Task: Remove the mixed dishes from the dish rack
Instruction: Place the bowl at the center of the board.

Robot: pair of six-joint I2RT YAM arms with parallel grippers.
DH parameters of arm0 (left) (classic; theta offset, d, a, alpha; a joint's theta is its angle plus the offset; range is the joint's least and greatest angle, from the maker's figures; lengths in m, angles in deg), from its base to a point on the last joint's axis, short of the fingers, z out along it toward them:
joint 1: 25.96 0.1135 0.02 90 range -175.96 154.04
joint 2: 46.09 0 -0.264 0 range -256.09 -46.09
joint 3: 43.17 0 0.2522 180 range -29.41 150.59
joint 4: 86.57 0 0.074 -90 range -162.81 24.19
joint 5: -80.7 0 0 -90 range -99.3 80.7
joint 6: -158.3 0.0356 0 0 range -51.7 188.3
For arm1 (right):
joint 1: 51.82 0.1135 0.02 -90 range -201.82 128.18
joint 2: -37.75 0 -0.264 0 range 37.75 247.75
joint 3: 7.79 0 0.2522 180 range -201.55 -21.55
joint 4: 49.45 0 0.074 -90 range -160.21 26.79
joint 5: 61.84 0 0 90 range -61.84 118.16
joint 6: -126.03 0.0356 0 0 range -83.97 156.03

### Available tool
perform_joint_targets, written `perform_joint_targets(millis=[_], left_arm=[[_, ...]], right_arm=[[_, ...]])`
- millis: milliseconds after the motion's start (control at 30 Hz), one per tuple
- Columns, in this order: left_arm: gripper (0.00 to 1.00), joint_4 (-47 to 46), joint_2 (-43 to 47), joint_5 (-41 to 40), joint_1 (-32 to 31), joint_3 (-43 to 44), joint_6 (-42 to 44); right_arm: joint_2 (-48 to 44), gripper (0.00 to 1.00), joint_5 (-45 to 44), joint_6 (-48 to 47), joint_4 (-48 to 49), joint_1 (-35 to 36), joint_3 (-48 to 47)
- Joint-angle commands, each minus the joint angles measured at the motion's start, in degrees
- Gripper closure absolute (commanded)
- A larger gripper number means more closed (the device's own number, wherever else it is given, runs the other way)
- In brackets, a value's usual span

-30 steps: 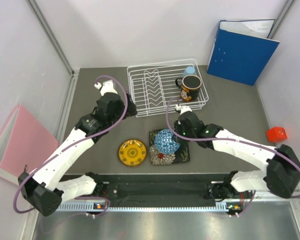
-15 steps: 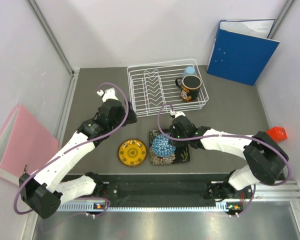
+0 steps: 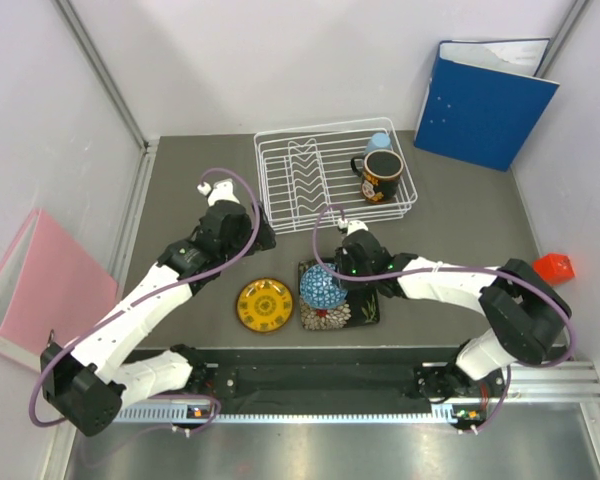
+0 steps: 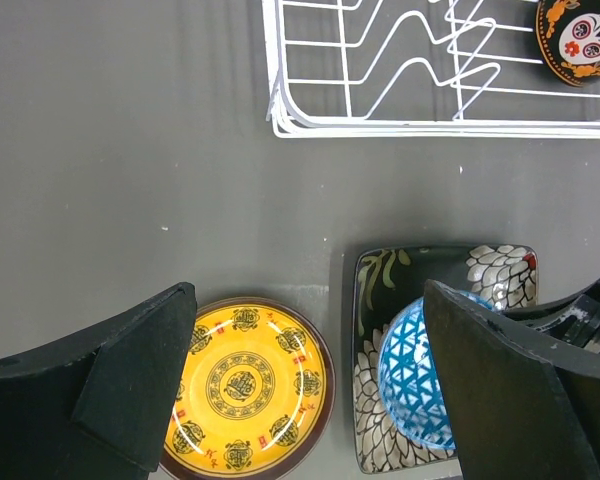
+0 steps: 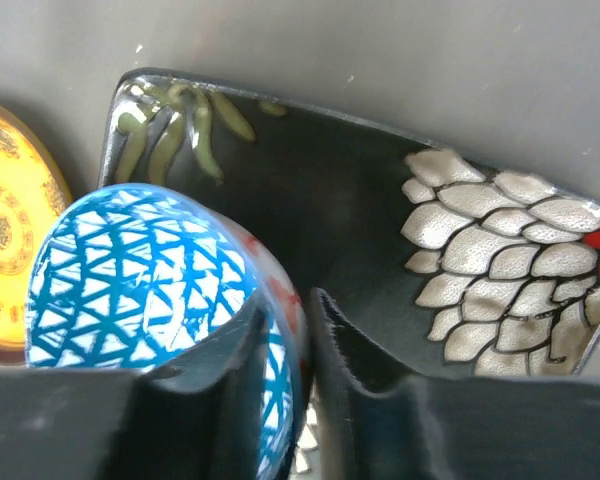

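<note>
Between the fingers of our right pincer [image 5: 298, 320] we grip the rim of the blue mosaic-patterned ceramic bowl [image 5: 140, 270], tipped on its side over the black square floral plate [image 5: 360, 180] just below. Our left pincer [image 4: 308, 295] gapes wide above the grey tabletop [image 4: 130, 150], with the round yellow patterned plate [image 4: 242, 385] beneath it. Beyond it, the white wire dish rack [image 4: 420, 125] holds the dark patterned mug [image 3: 382, 175] and light blue cup [image 3: 379, 142].

Pinched in the black right gripper [image 5: 288, 325]: a bowl [image 5: 130, 270] in blue-and-white triangle mosaic. Beneath it, a black square plate [image 5: 380, 190] with white scaled petals, green fronds and a red spot. Left of the gripper, a yellow plate [image 5: 5, 230] with dark medallions. Beyond, a white wire rack [image 4: 380, 125].
</note>
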Motion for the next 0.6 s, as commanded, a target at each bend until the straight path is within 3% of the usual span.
perform_joint_targets(millis=[0,33,133,233,567], left_arm=[[0.01,-3.4,-0.1,0.6,0.2,-0.1,-0.2],[0.01,-3.4,-0.1,0.9,0.2,-0.1,-0.2],[0.01,-3.4,-0.6,1.0,0.3,-0.1,-0.3],[0.01,-3.6,-0.5,1.1,0.3,-0.1,-0.3],[0.01,-4.0,-2.1,1.5,0.2,1.5,0.6]], right_arm=[[0.0,0.71,-2.4,-0.2,0.9,-0.2,1.0],[-0.7,0.61,-2.7,-0.1,0.1,-0.1,1.0],[-3.5,0.46,-4.3,0.2,-1.7,-0.2,0.8],[-7.4,0.39,-6.6,0.1,-5.4,-0.1,-0.4],[-21.5,0.32,-16.6,-3.1,-20.7,-0.2,-12.8]])
